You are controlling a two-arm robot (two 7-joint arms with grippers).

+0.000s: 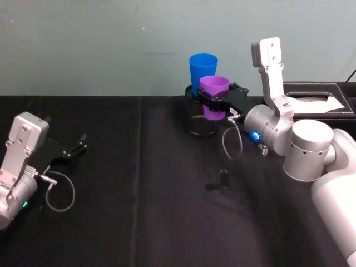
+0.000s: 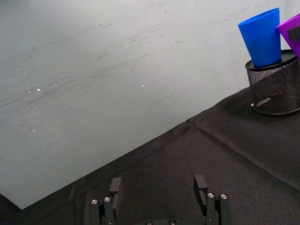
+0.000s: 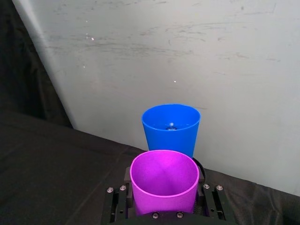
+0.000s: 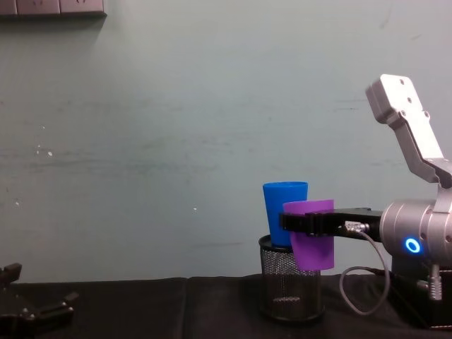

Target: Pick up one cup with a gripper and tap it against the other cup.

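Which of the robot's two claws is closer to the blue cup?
Right. The right gripper holds the purple cup just in front of the blue cup; the left gripper rests open far off across the table.

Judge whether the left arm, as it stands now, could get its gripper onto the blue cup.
Probably not readily: the left gripper sits open, low and far to the left, while the blue cup stands on a mesh pot with the right gripper holding the purple cup beside it.

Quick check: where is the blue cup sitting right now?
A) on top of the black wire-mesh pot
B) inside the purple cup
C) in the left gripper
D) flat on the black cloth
A: the blue cup stands on the wire-mesh pot, while the right gripper holds the purple cup beside it.
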